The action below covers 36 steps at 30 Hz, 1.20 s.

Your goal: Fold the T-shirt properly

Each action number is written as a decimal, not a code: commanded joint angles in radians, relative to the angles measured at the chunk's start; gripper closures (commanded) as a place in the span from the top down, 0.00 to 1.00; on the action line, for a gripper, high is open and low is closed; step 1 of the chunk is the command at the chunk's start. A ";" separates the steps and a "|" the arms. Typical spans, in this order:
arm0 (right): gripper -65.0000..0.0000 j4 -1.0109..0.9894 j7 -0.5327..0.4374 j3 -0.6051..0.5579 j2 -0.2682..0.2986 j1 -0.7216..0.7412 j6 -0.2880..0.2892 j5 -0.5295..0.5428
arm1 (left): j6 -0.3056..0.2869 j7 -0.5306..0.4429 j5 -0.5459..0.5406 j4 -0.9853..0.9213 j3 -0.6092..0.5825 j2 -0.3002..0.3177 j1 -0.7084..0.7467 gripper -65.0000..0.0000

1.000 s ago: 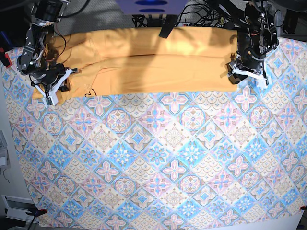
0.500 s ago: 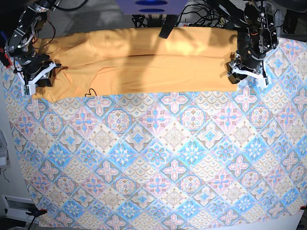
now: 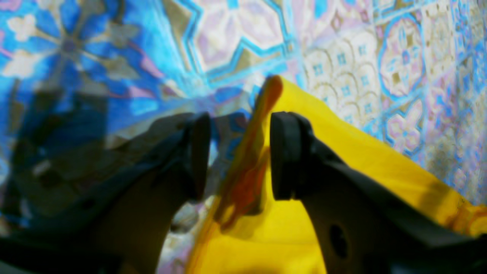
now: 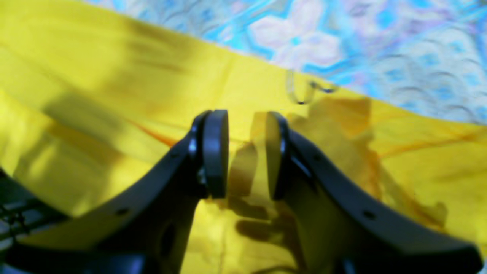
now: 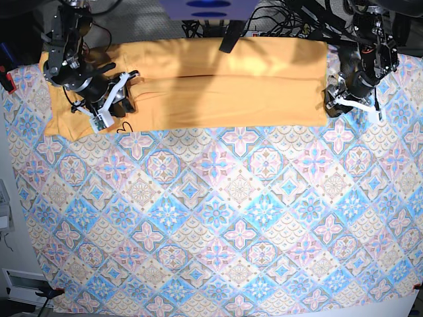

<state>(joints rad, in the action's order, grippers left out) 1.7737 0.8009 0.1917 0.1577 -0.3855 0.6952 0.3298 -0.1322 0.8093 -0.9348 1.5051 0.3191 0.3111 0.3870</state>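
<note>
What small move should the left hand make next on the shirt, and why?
Probably close the left hand: its jaws stand apart with the raised edge of the T-shirt between them, beside the patterned cloth, not yet pinched.

A tile-patterned cloth (image 5: 218, 218) in blue, pink and cream covers the work surface, lying flat with diamond medallions repeated across it. Its left edge shows a bare white strip of table (image 5: 370, 310). Behind the cloth's far edge, a bundle of black cables (image 5: 277, 23) lies on grey flooring. A purple-blue object (image 5: 208, 8) sits at the top centre, its nature unclear.
</note>
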 commanded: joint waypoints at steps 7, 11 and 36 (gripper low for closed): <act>0.24 0.016 -0.021 -0.027 0.007 0.009 0.003 0.018 | -0.013 0.084 -0.030 -0.002 -0.005 0.013 -0.016 0.40; 0.24 0.019 -0.021 -0.027 0.007 0.009 0.003 0.018 | -0.008 0.126 -0.031 -0.042 -0.008 0.013 -0.018 0.40; 0.24 0.022 -0.021 -0.027 -0.014 0.004 0.003 0.022 | -0.011 0.180 -0.033 -0.062 -0.148 0.001 -0.016 0.20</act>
<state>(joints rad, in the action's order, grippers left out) 1.7748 0.8001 0.1616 0.1360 -0.3851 0.6956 0.3340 -0.1349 0.9138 -0.9504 1.4464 0.1951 0.3294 0.3603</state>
